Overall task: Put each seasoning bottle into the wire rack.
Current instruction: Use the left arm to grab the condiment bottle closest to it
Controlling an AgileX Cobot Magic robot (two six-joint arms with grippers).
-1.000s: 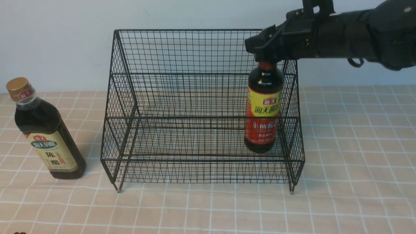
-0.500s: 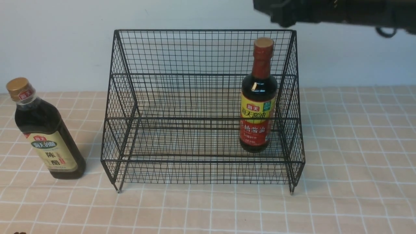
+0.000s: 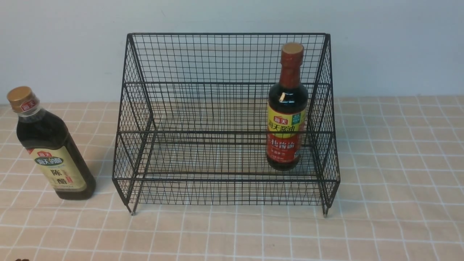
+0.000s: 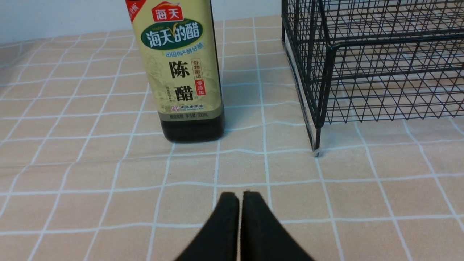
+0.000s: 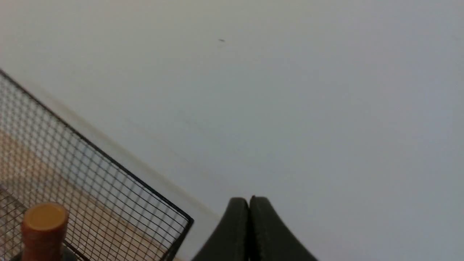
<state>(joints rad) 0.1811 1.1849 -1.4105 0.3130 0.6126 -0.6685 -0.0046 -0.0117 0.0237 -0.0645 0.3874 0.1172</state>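
Observation:
The black wire rack stands mid-table. The red-capped bottle stands upright on its lower tier at the right end; its cap shows in the right wrist view. The gold-capped bottle with the beige label stands on the table left of the rack, and its lower half shows in the left wrist view. My left gripper is shut and empty, low over the table in front of that bottle. My right gripper is shut and empty, high above the rack's corner. Neither arm shows in the front view.
The table wears a peach cloth with a white grid. A pale wall rises close behind the rack. The rack's front-left foot stands to one side of the left gripper.
My right gripper let go of the red-capped bottle, which now stands free in the rack. The right arm rose and left the front view. The gold-capped bottle has not moved.

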